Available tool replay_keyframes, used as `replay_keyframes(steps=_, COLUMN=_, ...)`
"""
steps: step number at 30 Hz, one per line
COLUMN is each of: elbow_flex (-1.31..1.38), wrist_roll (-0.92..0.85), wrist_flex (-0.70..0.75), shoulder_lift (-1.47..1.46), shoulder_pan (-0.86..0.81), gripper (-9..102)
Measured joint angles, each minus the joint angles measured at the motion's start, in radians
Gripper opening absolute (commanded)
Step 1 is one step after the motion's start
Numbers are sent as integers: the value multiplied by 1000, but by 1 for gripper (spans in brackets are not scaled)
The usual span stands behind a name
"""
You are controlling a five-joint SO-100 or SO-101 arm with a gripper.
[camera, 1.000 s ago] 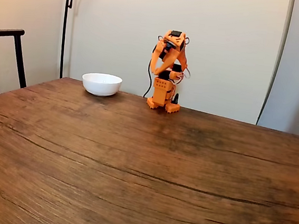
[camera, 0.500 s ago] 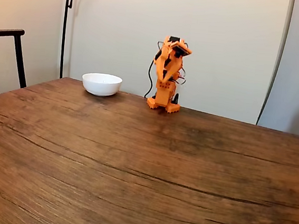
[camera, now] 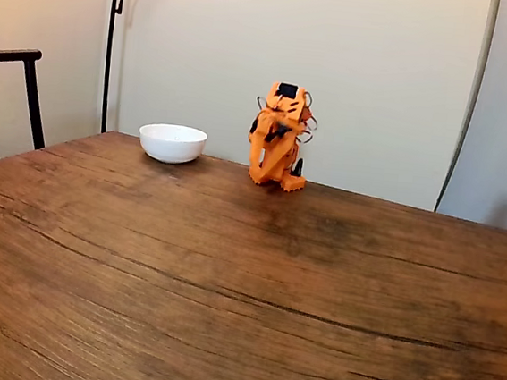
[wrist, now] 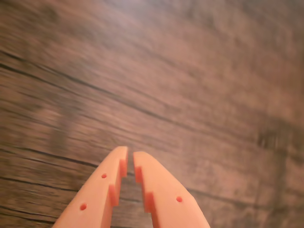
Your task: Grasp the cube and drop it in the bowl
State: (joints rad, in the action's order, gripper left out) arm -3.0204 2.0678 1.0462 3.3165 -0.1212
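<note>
Your gripper (wrist: 130, 159) is nearly closed on nothing, a thin gap between the tips, bare table (wrist: 199, 95) ahead. The cube is nowhere ahead of them; the bowl (camera: 173, 143) sits beside the arm. Risk: descending blind and grasping air.

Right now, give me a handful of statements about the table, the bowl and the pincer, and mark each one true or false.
1. The white bowl stands on the wooden table, to the left of the orange arm in the fixed view. True.
2. The pincer holds a blue cube. False: nothing sits between its fingers in the wrist view.
3. The pincer's jaws are spread wide. False: only a narrow gap separates them.
4. A dark chair stands at the left edge of the fixed view. True.
5. The bowl lies upside down. False: it sits upright.
</note>
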Motion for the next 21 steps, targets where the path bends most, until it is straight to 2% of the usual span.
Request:
replay_keyframes(steps=10, elbow_flex=-95, wrist_roll=-98, wrist_flex=66, shoulder_lift=0, shoulder_pan=-94, gripper=0)
replay_keyframes(steps=15, elbow_flex=-95, wrist_roll=-112, wrist_flex=227, shoulder_lift=-3, shoulder_pan=-141, gripper=0)
replay_keyframes(steps=21, elbow_flex=-95, wrist_roll=-118, wrist_flex=267, shoulder_lift=12, shoulder_pan=-147, gripper=0)
